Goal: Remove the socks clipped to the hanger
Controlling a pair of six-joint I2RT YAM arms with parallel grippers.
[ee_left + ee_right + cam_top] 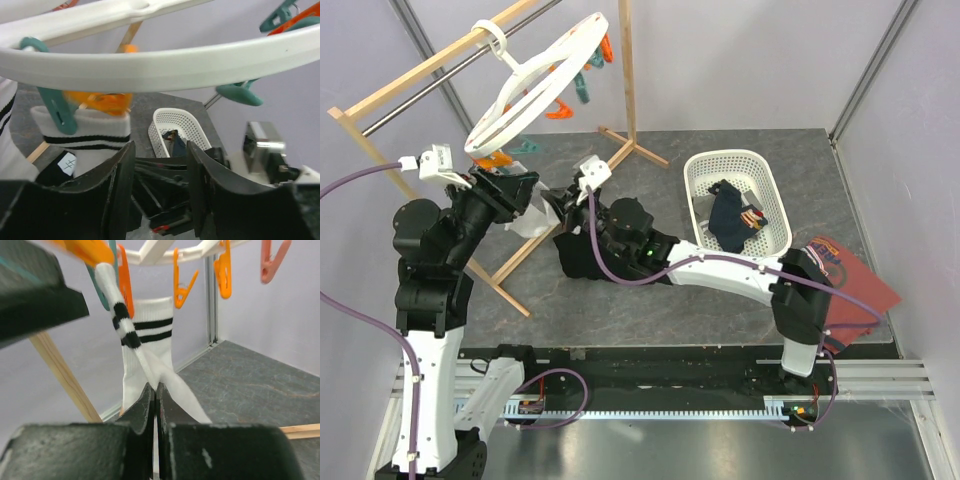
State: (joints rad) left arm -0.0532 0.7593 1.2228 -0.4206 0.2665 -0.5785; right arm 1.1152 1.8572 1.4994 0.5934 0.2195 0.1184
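Right gripper with jaws closed on a white black-striped sock pegged to the hanger, left gripper with jaws apart and empty just under the hanger ring, second striped sock pegged alongside, white basket holding a dark sock beyond.

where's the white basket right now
In the top view, the white basket sits right of centre on the grey table, between the wooden frame's foot and the red-brown shirt, with dark socks inside.
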